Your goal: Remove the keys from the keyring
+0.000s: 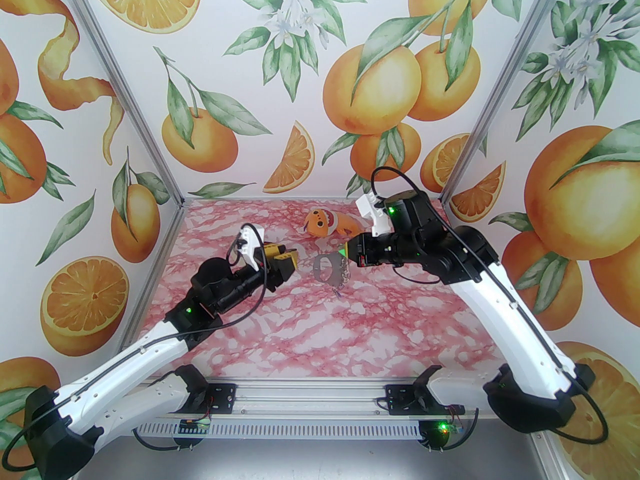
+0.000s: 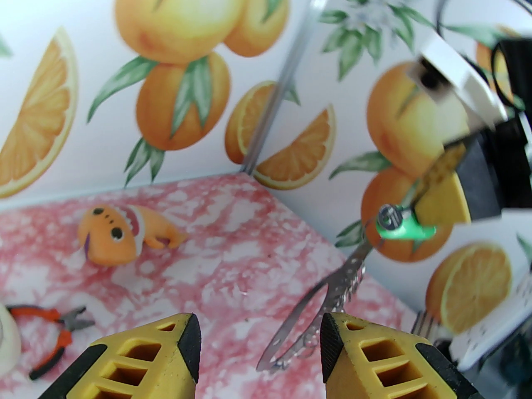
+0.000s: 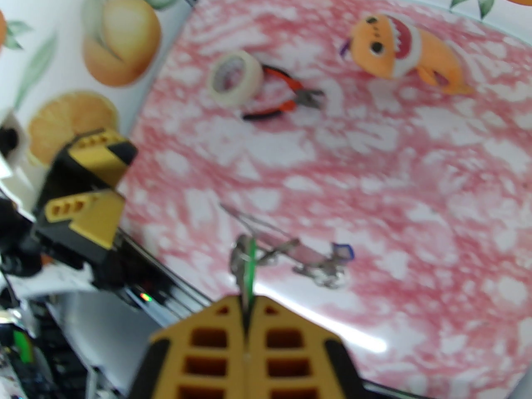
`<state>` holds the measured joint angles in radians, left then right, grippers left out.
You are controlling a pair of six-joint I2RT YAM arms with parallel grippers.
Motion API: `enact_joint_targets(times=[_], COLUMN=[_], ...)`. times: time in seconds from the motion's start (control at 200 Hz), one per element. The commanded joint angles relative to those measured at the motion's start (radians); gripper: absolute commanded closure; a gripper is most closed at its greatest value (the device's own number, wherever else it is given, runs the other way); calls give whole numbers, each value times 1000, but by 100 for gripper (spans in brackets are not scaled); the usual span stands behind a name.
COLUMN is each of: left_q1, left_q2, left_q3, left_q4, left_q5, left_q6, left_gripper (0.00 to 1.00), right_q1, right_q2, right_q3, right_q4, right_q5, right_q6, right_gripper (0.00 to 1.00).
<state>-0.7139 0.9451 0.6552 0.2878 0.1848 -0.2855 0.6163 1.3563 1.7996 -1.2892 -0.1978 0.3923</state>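
hanging over mid desk (image 1: pixel 320 328), between the two arms: keyring (image 1: pixel 327 268), lifted off the surface. right fingers (image 3: pixel 286 339) pressed together, clamped on green key (image 3: pixel 250 264); the ring dangles from that key. blue key (image 3: pixel 343 251) hangs at the low end of the ring's row of small rings. left fingers (image 2: pixel 137 360) apart, the ring's free end clear beyond their tips, not between them. fish toy (image 1: pixel 325 222) near the far edge. tape (image 3: pixel 235 77) lies against the pliers (image 3: pixel 286 98), toward the left edge.
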Motion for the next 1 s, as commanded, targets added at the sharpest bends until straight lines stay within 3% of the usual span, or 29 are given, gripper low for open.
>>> enact_joint_targets(times=[0.0, 0.135, 0.27, 0.415, 0.56, 0.72, 0.996], left_q1=[1, -24, -83, -110, -114, -124, -130], left_q2=[23, 70, 158, 270, 329, 344, 282], left_q3=[-86, -143, -106, -92, -99, -80, -152], left_q4=[257, 407, 427, 562, 651, 612, 597], left_q5=[175, 262, 289, 294, 274, 323, 229], left_q6=[189, 292, 426, 449, 463, 479, 477], left_gripper=[46, 44, 40, 31, 29, 28, 31], right_q1=[19, 34, 58, 80, 109, 179, 186], right_q2=[37, 77, 129, 150, 152, 153, 135], right_q3=[75, 128, 172, 188, 186, 166, 158], right_q4=[-194, -269, -330, -346, -324, -265, -188], right_q5=[112, 110, 86, 61, 16, 17, 95], right_q6=[-101, -150, -187, -236, -277, -362, -386], right_gripper=[100, 100, 100, 100, 100, 100, 100])
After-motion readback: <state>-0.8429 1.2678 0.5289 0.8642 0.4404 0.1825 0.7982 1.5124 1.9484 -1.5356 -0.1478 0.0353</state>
